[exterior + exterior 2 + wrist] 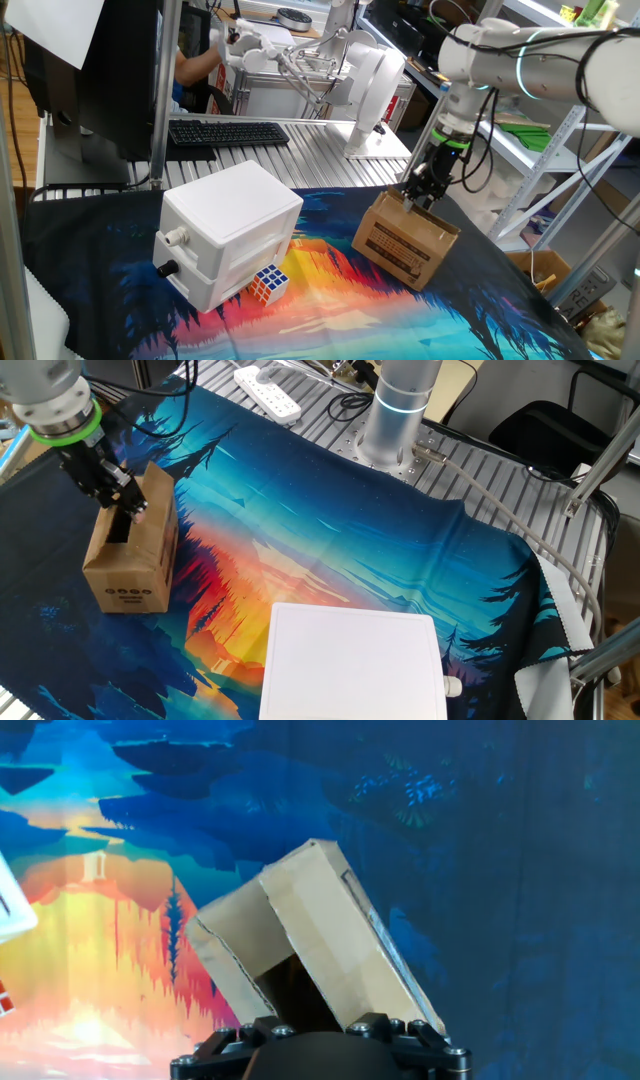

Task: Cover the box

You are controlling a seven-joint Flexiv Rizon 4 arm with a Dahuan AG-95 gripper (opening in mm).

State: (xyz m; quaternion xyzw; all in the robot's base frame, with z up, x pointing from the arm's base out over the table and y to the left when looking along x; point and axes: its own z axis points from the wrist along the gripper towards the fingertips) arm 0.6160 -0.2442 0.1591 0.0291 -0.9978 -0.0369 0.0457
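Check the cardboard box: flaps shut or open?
Open. The cardboard box has one flap raised and a dark gap beside it; the gripper is at its top.

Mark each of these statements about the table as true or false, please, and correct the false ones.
1. The gripper is right at the top of the cardboard box. True.
2. The cardboard box is fully closed. False: in the hand view a gap shows between its flaps.
3. The Rubik's cube sits against the white plastic box. True.
4. The cardboard box stands on top of the white plastic box. False: it stands on the printed cloth, apart from it.
5. A keyboard lies beyond the cloth. True.
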